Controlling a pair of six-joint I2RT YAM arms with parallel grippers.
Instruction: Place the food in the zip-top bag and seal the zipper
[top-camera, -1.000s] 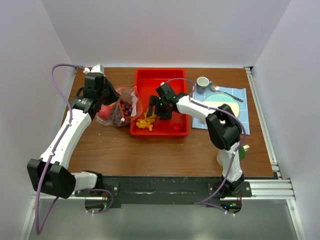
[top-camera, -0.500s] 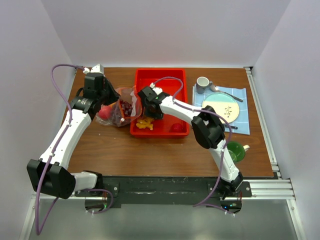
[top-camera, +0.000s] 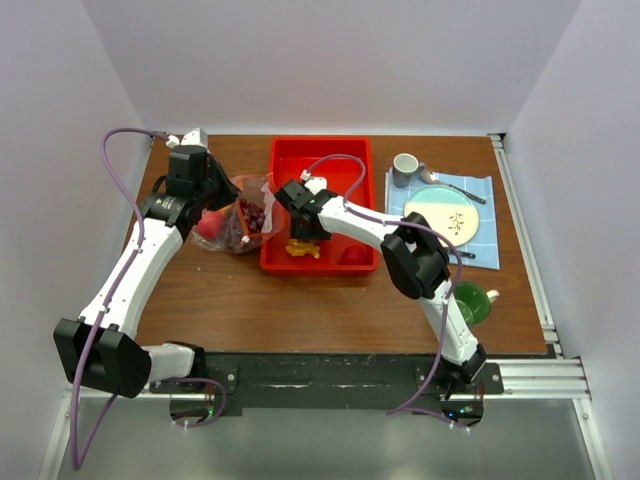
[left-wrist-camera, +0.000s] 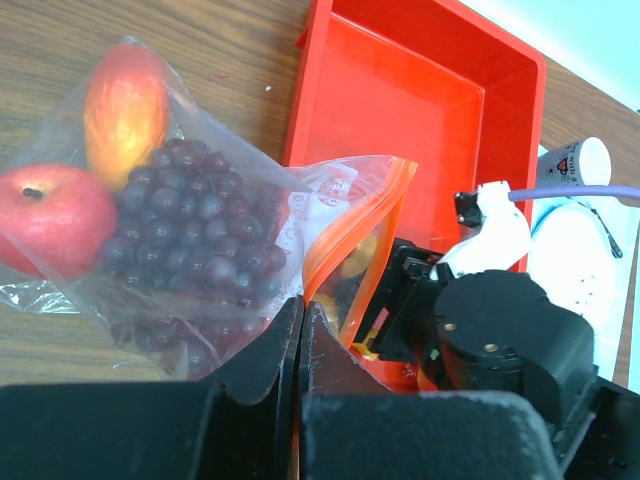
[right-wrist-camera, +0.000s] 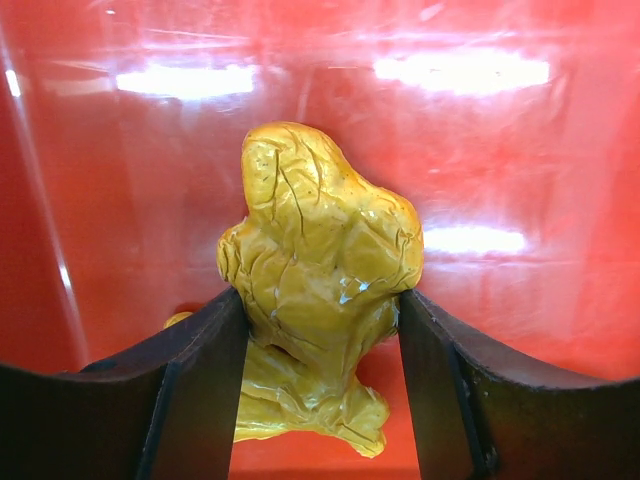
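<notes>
The wooden table (top-camera: 300, 300) carries a red tray (top-camera: 330, 160) at its middle. A blue mat (top-camera: 480, 250) lies to the right of the tray. On the mat sit a plate (top-camera: 440, 212) and a pale mug (top-camera: 405, 165). The mug has dark print on its side that is too small to read.

The bag (left-wrist-camera: 200, 220) lies just left of the tray, touching its left wall, with its mouth turned towards the tray and standing open. The left gripper (left-wrist-camera: 300, 320) has its fingers pressed together on the bag's mouth edge, where the orange zipper (left-wrist-camera: 318, 255) runs down between them. A white label (left-wrist-camera: 322, 190) near the mouth has red print that cannot be read.

Inside the bag are a grape bunch (left-wrist-camera: 180, 240), a red apple (left-wrist-camera: 55, 215) and a red-and-yellow fruit (left-wrist-camera: 125, 105).

The right gripper (right-wrist-camera: 318, 300) is down in the tray's near left part. Its fingers are closed partway on the yellow cluster (right-wrist-camera: 320, 260), one against each side. The wrist view does not show whether the cluster touches the tray floor. A round red fruit (top-camera: 350, 256) rests in the tray's near right corner.
</notes>
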